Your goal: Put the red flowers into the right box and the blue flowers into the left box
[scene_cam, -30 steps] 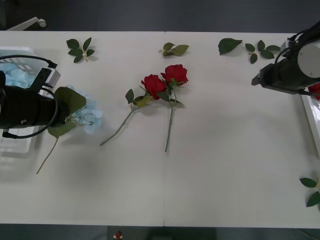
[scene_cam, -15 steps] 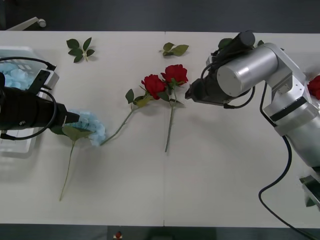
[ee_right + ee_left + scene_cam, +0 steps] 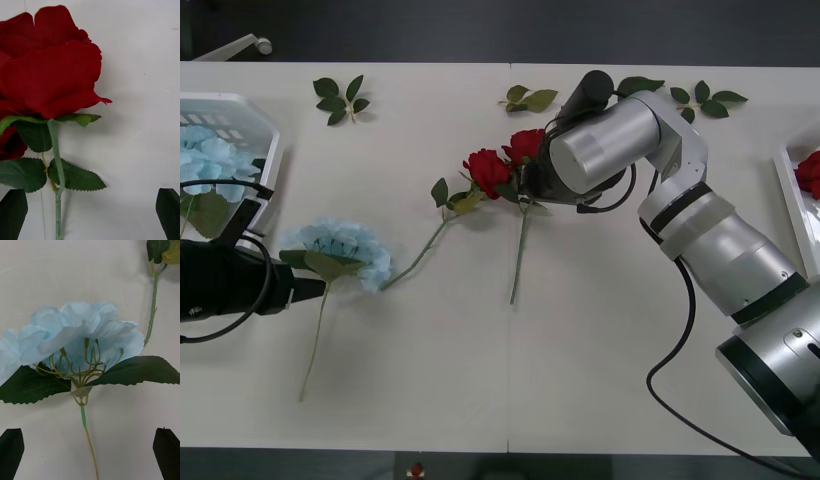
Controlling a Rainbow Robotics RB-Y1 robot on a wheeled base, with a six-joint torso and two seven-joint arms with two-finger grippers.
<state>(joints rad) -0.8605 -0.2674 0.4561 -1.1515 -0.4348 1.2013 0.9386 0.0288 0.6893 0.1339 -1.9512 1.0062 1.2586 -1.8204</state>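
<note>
From the front view my right gripper was hidden behind my own silver wrist, which also covered part of the nearer of the two red flowers lying at the middle of the table; relative to those roses, the right box showed as a pale edge cut off at the far right with a red bloom in it, and the left box sat far to the left, partly out of frame, holding blue flowers. One blue flower lay on the table left of the roses, and my left gripper was just beside its stem. My right wrist view showed what the front could not: my two black fingers stood wide apart, empty, straddling a rose stem. My left wrist view likewise showed my fingers spread open, the blue flower's stem between them, ungripped.
</note>
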